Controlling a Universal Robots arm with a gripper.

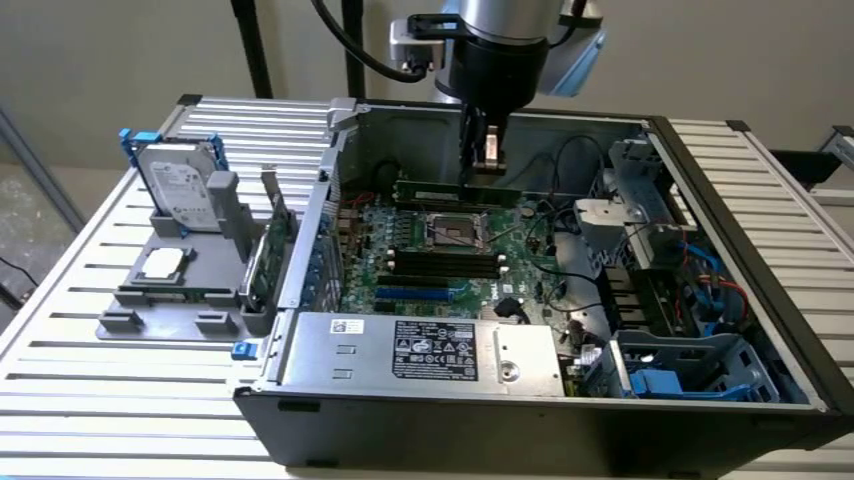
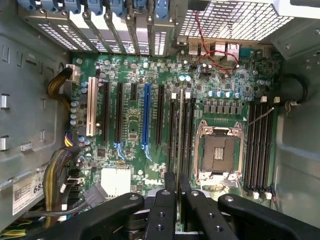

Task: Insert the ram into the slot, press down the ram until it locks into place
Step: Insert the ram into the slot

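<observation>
fingers (image 2: 163,212) pinch the ram (image 2: 179,145) edge-on over the black slots (image 2: 190,135).

I work over a slatted metal table (image 1: 107,385); an open computer case (image 1: 534,432) and grey parts holder (image 1: 167,318) rest on it.

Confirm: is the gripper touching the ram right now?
Touching. In the wrist view the gripper has its fingers shut against both sides of the ram, no gap visible.
</observation>
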